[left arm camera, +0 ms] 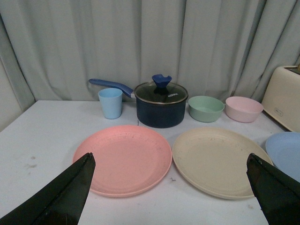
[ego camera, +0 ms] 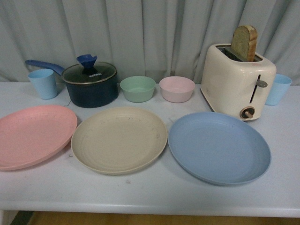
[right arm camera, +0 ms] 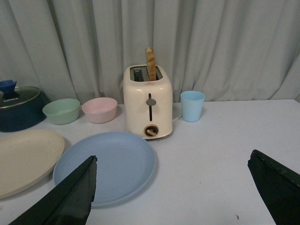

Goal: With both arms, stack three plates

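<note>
Three plates lie side by side on the white table: the pink plate [ego camera: 33, 135] at the left, the beige plate [ego camera: 119, 138] in the middle, the blue plate [ego camera: 218, 146] at the right. None overlaps another. Neither arm shows in the front view. My left gripper [left arm camera: 169, 161] is open, held back from the pink plate [left arm camera: 123, 158] and the beige plate [left arm camera: 219, 161]. My right gripper [right arm camera: 172, 161] is open over bare table, beside the blue plate [right arm camera: 108, 165]. Nothing is between either pair of fingers.
Behind the plates stand a light blue cup [ego camera: 43, 83], a dark blue lidded saucepan [ego camera: 90, 83], a green bowl [ego camera: 138, 88], a pink bowl [ego camera: 176, 88], a cream toaster [ego camera: 236, 79] holding a bread slice, and a second blue cup [ego camera: 278, 88]. A grey curtain hangs behind.
</note>
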You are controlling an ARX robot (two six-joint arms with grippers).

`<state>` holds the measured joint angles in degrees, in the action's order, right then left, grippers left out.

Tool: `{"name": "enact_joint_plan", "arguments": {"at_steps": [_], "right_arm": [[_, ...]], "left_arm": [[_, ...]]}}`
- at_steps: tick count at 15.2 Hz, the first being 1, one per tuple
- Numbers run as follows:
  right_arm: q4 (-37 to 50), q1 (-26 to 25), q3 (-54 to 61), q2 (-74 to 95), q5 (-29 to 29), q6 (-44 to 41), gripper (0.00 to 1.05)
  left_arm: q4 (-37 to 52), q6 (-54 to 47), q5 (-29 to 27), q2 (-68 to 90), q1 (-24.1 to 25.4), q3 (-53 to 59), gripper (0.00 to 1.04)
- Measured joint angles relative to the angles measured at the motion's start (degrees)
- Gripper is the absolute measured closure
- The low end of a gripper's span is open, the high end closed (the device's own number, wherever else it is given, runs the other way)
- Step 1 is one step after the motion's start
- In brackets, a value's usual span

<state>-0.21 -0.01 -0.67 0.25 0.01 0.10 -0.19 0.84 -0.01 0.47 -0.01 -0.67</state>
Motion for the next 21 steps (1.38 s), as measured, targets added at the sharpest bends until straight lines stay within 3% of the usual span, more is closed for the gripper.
{"name": "enact_joint_plan", "arguments": {"at_steps": [21], "right_arm": [[0.0, 0.0, 0.0, 0.0, 0.0, 0.0, 0.06]], "left_arm": [[0.0, 0.0, 0.0, 0.0, 0.0, 0.0, 0.07]]}}
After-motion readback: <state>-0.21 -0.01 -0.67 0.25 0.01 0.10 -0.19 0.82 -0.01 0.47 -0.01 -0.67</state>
